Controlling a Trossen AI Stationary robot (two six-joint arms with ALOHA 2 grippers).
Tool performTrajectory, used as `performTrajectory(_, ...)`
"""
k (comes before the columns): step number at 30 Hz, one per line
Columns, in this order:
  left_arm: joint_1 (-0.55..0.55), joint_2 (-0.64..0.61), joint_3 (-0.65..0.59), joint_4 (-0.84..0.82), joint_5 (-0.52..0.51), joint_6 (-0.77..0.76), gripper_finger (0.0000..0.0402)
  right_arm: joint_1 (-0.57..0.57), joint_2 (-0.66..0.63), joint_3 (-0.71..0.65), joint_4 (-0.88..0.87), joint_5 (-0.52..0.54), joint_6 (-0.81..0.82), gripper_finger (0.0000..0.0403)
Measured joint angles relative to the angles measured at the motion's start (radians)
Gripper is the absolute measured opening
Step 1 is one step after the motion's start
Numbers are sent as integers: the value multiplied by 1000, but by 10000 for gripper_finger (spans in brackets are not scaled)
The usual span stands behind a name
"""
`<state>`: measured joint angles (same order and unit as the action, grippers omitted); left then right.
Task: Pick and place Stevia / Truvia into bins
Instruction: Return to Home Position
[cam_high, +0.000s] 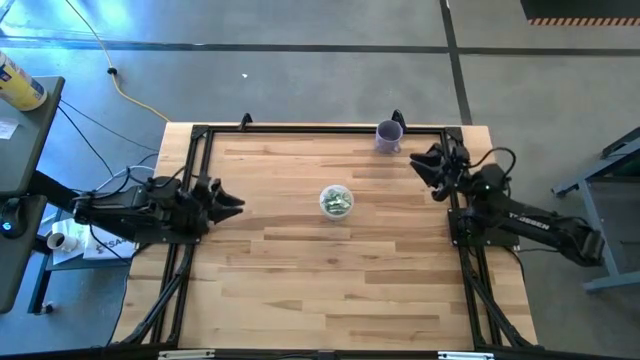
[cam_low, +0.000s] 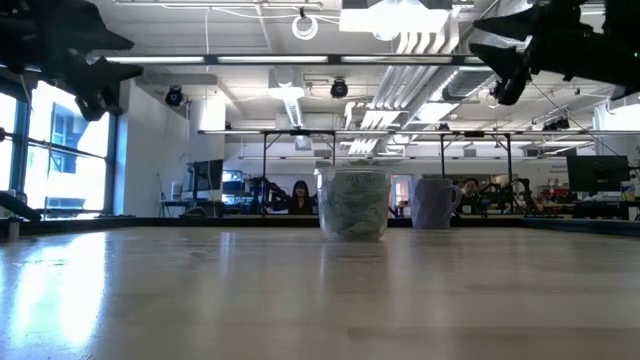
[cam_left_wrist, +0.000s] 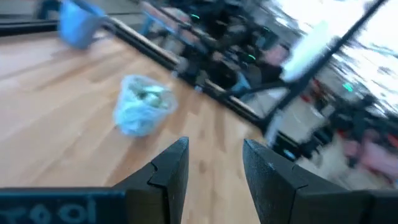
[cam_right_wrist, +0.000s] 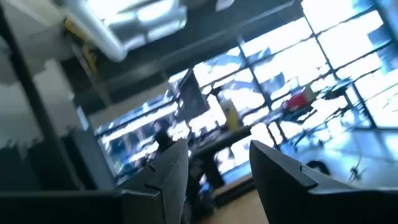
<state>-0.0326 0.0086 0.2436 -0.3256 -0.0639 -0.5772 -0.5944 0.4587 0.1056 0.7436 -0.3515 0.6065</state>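
Observation:
A small clear plastic cup (cam_high: 336, 201) stands upright on its base in the middle of the wooden table, with pale green and white sweetener packets (cam_high: 338, 203) heaped inside it; it also shows in the low view (cam_low: 353, 205) and the left wrist view (cam_left_wrist: 142, 104). No loose packets show on the table. My left gripper (cam_high: 234, 203) hangs open above the table's left side, pointing toward the cup, with nothing between its fingers (cam_left_wrist: 214, 165). My right gripper (cam_high: 427, 165) is raised near the far right corner, open and empty (cam_right_wrist: 217, 165), looking out at the room.
A purple cup (cam_high: 389, 136) stands at the table's far edge, right of centre, close to my right gripper; in the low view (cam_low: 434, 203) it sits behind and right of the clear cup. A black frame (cam_high: 300, 128) rims the table. People sit in the room beyond.

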Motion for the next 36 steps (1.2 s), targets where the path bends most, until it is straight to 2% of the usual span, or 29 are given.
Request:
performTrajectory(3,0,15,-16,25,49,23,184,18,-1,-71,88,82,45,158)
performTrajectory(6,0,5,-34,45,49,16,184,35,-2,-94,123,79,82,154)
performTrajectory(12,1,-1,-36,18,-78,24,184,36,-1,-89,112,7,-6,157)
performTrajectory(16,1,-2,-39,-8,-85,19,184,17,-2,-89,107,-67,-68,162)
performTrajectory(19,0,-2,-71,-4,-130,-35,184,-7,-2,-89,95,-147,-136,163)
performTrajectory(26,0,-2,-131,-12,-158,-168,184,-70,-2,-89,-14,-153,-141,156)
performTrajectory(28,0,0,-131,-23,-170,-138,184,-79,-2,-89,-53,-137,-141,157)
performTrajectory(33,0,10,-130,-30,-293,113,184,-86,-2,-89,-181,-84,-136,162)
performTrajectory(36,0,8,-130,-29,-321,188,184,-86,-2,-89,-254,-65,-136,163)
